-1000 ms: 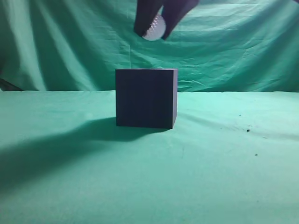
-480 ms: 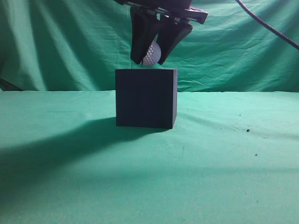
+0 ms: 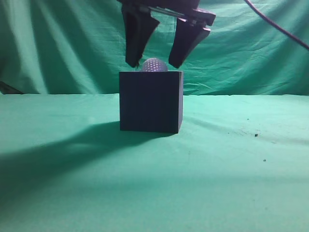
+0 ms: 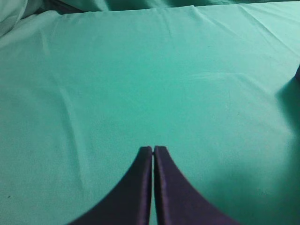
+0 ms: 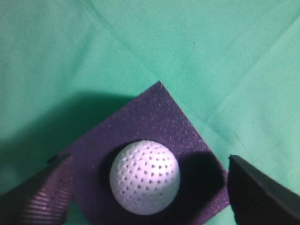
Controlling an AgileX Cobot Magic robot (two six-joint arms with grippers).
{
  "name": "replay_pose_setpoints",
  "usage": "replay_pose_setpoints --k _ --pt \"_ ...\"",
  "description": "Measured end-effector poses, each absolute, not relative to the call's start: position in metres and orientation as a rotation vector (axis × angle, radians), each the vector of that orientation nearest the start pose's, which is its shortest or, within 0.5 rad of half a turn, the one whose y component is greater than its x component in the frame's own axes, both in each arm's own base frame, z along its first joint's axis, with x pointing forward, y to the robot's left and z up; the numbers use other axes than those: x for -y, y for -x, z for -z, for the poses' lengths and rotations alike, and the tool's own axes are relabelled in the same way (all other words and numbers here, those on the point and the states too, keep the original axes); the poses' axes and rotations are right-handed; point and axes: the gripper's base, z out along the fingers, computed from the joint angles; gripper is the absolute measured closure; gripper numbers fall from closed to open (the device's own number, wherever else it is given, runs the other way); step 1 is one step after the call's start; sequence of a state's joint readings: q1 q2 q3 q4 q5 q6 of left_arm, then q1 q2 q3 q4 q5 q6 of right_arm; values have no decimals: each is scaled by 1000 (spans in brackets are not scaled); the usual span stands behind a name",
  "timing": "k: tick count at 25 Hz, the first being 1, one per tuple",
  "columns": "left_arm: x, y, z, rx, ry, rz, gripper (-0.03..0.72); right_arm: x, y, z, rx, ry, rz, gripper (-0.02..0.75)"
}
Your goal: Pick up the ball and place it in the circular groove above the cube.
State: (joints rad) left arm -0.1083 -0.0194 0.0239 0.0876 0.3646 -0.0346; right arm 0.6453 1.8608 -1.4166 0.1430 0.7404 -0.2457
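The dark navy-black cube (image 3: pixel 151 101) stands on the green cloth in the middle of the exterior view. The white dimpled ball (image 3: pixel 154 65) sits on the cube's top, partly sunk into it. My right gripper (image 3: pixel 154 63) hangs just above the cube, open, one finger on each side of the ball and apart from it. In the right wrist view the ball (image 5: pixel 145 177) rests on the cube's top face (image 5: pixel 154 117) between the spread fingers (image 5: pixel 147 187). My left gripper (image 4: pixel 153 149) is shut and empty over bare cloth; it is out of the exterior view.
Green cloth (image 3: pixel 231 159) covers the table and hangs as a backdrop behind. A black cable (image 3: pixel 275 26) runs across the upper right. A few dark specks (image 3: pixel 256 135) lie on the cloth at the right.
My right gripper came down with the ball to the cube's top, then opened. The ball left the fingers and now rests on the cube.
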Motion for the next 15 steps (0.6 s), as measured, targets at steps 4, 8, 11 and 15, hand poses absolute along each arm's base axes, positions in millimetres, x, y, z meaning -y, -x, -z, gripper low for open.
replay_pose_setpoints --k 4,8,11,15 --pt "3 -52 -173 -1847 -122 14 688 -250 -317 -265 -2465 1056 -299 157" --pt "3 -52 -173 -1847 -122 14 688 -243 -307 -318 -2485 1045 -307 515" --pt "3 -52 -173 -1847 -122 14 688 -232 -291 -352 -2511 1050 -310 688" --pt "3 -52 -173 -1847 -122 14 688 -214 -268 -391 -2478 968 -335 738"
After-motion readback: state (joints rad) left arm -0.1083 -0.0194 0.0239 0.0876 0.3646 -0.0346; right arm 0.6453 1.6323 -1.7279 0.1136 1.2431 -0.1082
